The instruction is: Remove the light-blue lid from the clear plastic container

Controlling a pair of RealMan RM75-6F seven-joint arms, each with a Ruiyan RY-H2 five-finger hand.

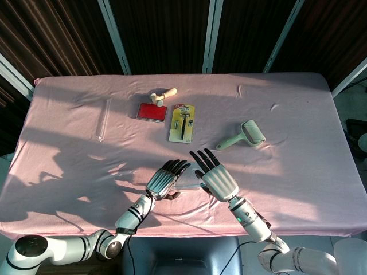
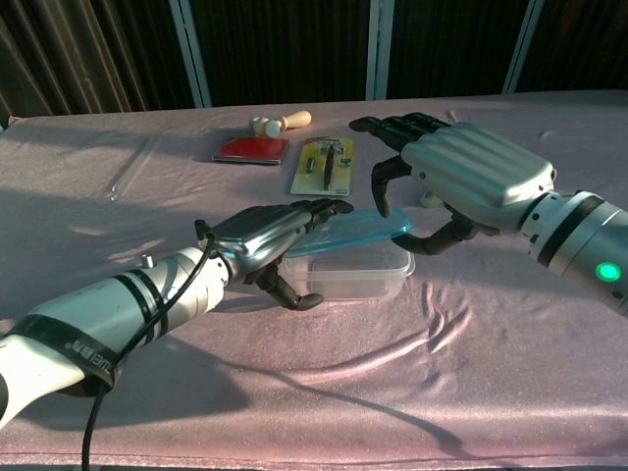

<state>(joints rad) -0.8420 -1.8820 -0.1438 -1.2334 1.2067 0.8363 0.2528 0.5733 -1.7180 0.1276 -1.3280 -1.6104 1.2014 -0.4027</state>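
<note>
Two robot hands are engaged at the near middle of the pink tabletop (image 2: 510, 392), where the clear plastic container (image 2: 353, 276) stands. The light-blue lid (image 2: 345, 234) is seen tilted: its right edge is raised and pinched by the right robot hand (image 2: 461, 182) between thumb and fingers, while its left edge lies low under the fingertips of the left robot hand (image 2: 257, 240). Whether that left edge is seated on the rim cannot be told. The left robot hand is laid against the container's left side, fingers partly curled, bracing it; a firm clamp cannot be confirmed.

For the step to be done well, the container should be kept pressed down by the left robot hand, and the lid peeled upward and rightward steadily, so that the box is not dragged along. The left fingertips should be drawn clear of the lid before the final lift.
</note>
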